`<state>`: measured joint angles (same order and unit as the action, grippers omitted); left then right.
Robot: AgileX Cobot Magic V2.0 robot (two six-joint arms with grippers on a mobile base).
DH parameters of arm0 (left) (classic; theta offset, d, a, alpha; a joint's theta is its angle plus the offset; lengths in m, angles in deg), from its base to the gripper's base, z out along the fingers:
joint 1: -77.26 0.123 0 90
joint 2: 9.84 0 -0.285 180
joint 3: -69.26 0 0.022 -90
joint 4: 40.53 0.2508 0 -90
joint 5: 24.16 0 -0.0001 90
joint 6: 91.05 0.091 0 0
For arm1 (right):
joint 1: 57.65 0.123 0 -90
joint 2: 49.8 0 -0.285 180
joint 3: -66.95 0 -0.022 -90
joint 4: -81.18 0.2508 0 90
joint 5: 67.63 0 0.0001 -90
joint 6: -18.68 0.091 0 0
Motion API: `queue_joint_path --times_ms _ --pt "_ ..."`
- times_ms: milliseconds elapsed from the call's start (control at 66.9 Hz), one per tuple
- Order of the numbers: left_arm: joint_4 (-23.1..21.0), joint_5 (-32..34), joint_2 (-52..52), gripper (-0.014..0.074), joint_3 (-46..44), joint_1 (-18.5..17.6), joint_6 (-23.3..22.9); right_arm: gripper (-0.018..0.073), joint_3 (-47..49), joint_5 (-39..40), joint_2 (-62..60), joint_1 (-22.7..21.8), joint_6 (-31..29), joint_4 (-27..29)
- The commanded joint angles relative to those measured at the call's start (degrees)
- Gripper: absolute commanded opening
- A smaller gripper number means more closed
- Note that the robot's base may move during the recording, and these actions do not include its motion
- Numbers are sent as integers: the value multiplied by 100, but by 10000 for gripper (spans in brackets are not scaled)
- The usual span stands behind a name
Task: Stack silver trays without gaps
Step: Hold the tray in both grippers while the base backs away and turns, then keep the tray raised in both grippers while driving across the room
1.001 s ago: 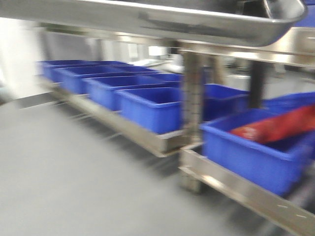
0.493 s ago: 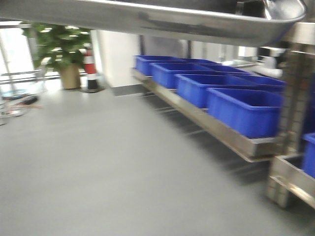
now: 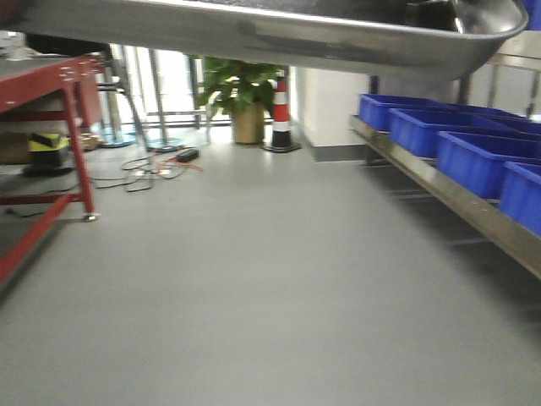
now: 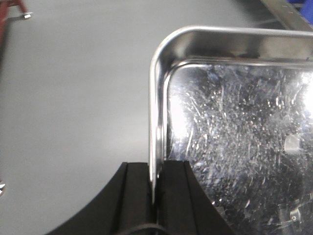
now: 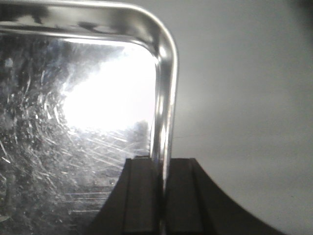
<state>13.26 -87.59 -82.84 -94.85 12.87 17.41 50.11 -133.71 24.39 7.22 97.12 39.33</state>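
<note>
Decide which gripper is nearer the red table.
Left. Left gripper clamps the silver tray rim on the red table side; right gripper clamps the opposite rim, farther off.

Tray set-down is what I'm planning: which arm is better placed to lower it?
Neither alone: the left hand clamps the left rim of the tray, the right hand the right rim, so likely both lower it together.
</note>
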Motion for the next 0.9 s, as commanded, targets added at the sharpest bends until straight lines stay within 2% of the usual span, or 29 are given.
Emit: queue_joint_path --times_ms 0,881 --pt "209 16 31 -16 5 -35 53 -15 22 101 -69 28 -48 -213" --pt "209 16 31 -16 5 -35 53 -15 22 101 -69 28 -48 -213"
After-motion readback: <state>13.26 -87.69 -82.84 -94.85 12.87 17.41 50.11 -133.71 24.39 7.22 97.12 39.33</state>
